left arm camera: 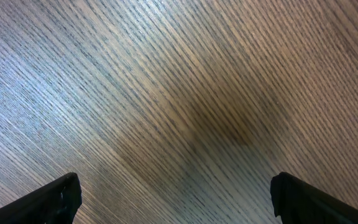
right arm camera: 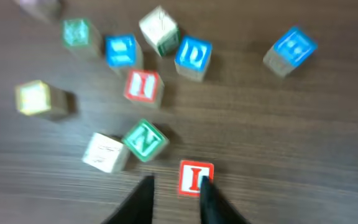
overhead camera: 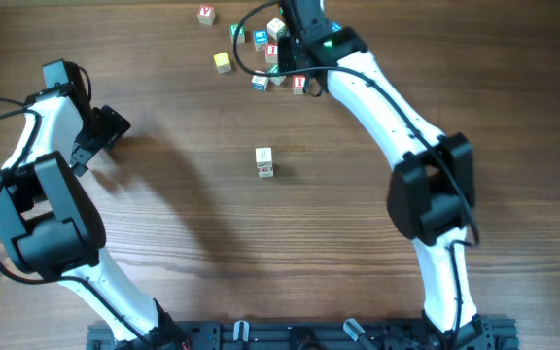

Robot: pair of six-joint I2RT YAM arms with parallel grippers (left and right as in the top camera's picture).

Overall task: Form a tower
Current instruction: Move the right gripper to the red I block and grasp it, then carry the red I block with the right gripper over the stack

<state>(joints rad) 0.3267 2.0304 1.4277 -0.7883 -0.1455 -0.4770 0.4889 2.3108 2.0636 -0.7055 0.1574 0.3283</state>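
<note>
The tower [overhead camera: 263,162] is seen near the middle of the table [overhead camera: 192,224], well apart from both arms. From overhead it is shown as a narrow stack of pale wooden cubes, one cube wide, with a light top face and a faintly marked side face below it. The marks are too small to be read, and the number of cubes cannot be told.

The left claw [left arm camera: 176,202] is held wide open over bare wood toward the table's left edge, with nothing between its fingers.

The right claw [right arm camera: 176,185] is drawn nearly closed on nothing, among the loose letter cubes [overhead camera: 265,49] toward the far edge. A red "I" cube [right arm camera: 196,177] lies just at its right fingertip. A green "N" cube [right arm camera: 145,140] is tilted beside a pale cube [right arm camera: 106,152].
</note>
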